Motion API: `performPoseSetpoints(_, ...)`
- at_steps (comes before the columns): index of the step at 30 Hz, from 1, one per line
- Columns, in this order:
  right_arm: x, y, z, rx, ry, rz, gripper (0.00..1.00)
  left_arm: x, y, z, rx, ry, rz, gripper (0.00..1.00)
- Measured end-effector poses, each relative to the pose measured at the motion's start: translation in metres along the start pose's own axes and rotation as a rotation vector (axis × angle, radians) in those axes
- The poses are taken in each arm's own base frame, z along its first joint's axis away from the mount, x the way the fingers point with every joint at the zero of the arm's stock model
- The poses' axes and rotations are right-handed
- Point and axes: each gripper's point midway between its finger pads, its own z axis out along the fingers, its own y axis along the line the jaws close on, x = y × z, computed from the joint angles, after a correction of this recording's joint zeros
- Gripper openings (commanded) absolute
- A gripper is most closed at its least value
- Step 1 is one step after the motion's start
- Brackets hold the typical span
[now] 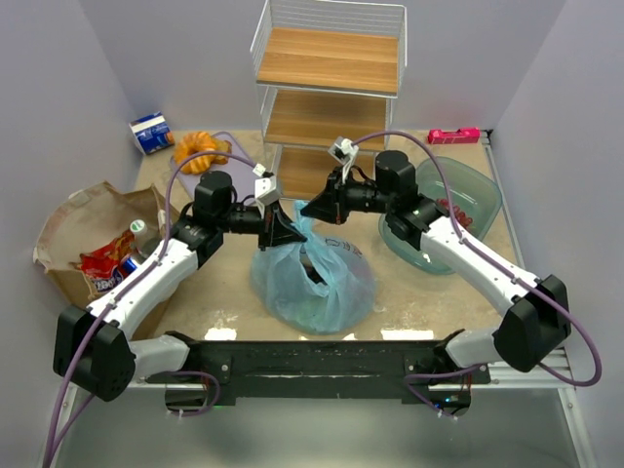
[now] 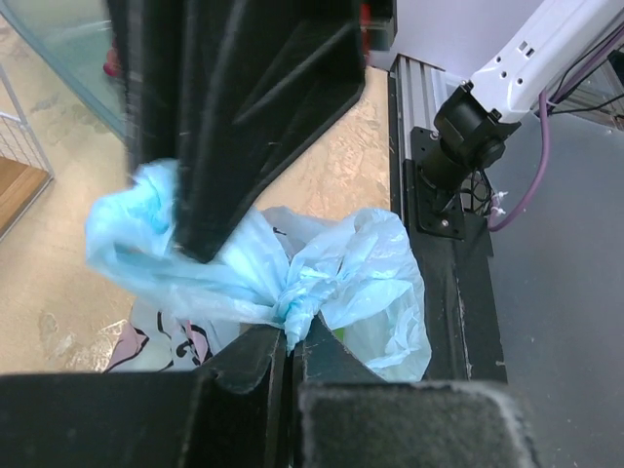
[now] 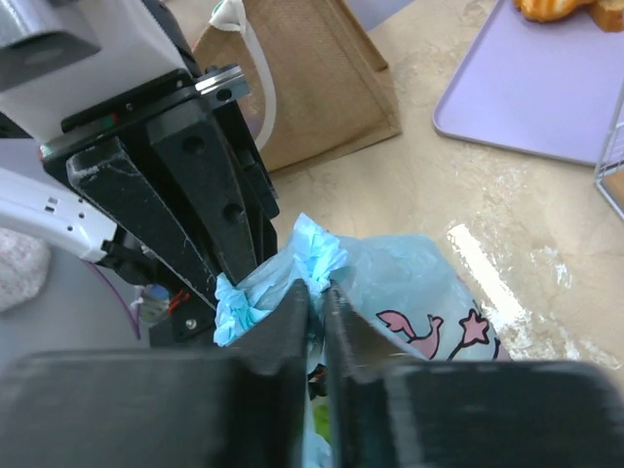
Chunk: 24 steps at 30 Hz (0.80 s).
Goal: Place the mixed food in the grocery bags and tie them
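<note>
**Light-blue plastic bag (image 1: 314, 283) pinched from both sides**

From the top view, the light-blue plastic bag sits bulging on the tabletop (image 1: 222, 292) directly in front of the wire shelf rack (image 1: 327, 88). The left gripper (image 1: 291, 232) and right gripper (image 1: 310, 211) meet over its gathered top. This view takes in the brown paper bag (image 1: 83, 224) lying well to the left of the rack, with a red snack packet (image 1: 102, 265) at its mouth. It also shows the green bowl (image 1: 468, 190) just right of the rack.

The left wrist view shows the left fingers (image 2: 244, 361) clamped tight on a twisted bunch of blue plastic. The right gripper bears on a second bunch just beyond it.

In the right wrist view the right fingers (image 3: 283, 322) are drawn almost together, with a tuft of the bag nipped between them. This view also reveals pink print on the bag's side.
</note>
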Motion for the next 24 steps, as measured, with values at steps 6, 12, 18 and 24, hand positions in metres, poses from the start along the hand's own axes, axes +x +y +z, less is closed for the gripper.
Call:
performPoseSetpoints(6, 0.0, 0.002, -0.003, 0.009, -0.008, 0.004, 0.0, -0.001, 0.001, 0.0, -0.007, -0.002, -0.01, 0.29)
performPoseSetpoints(12, -0.012, 0.011, -0.017, 0.033, -0.044, -0.024, 0.0, 0.0, 0.004, 0.0, -0.028, -0.001, -0.012, 0.3)
performPoseSetpoints(18, -0.015, 0.012, -0.024, 0.057, -0.051, -0.04, 0.0, 0.0, 0.006, 0.0, -0.038, -0.001, -0.012, 0.51)
performPoseSetpoints(24, -0.014, 0.008, -0.024, 0.08, -0.048, -0.039, 0.0, -0.004, -0.002, -0.002, -0.019, -0.022, 0.004, 0.76)
